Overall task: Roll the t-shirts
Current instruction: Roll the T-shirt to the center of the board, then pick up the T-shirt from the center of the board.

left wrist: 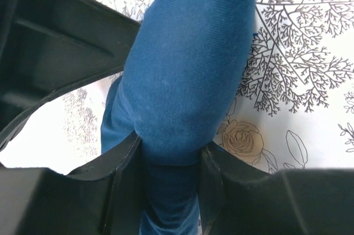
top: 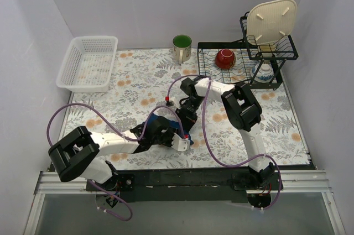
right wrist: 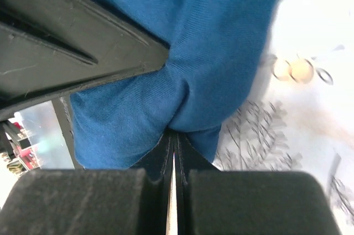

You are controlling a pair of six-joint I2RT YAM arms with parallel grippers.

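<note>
Your left tool [left wrist: 168, 163] is clamped on the rolled dark-blue t-shirt [left wrist: 188, 69], one finger on each side of the bundle. Your right tool [right wrist: 173, 149] has its fingers pressed together on a fold of the same cloth. The shirt is bunched between the two tools, near the middle of the floral table [top: 138, 80]. At the far right, the wire rack [top: 207, 70] holds a red bowl [top: 225, 58], a small blue-and-white cup [top: 264, 72] and, on its upper tier, a cream board [top: 271, 20] standing upright. A green mug [top: 182, 47] stands just left of the rack, and a white basket [top: 88, 63] sits far left.
</note>
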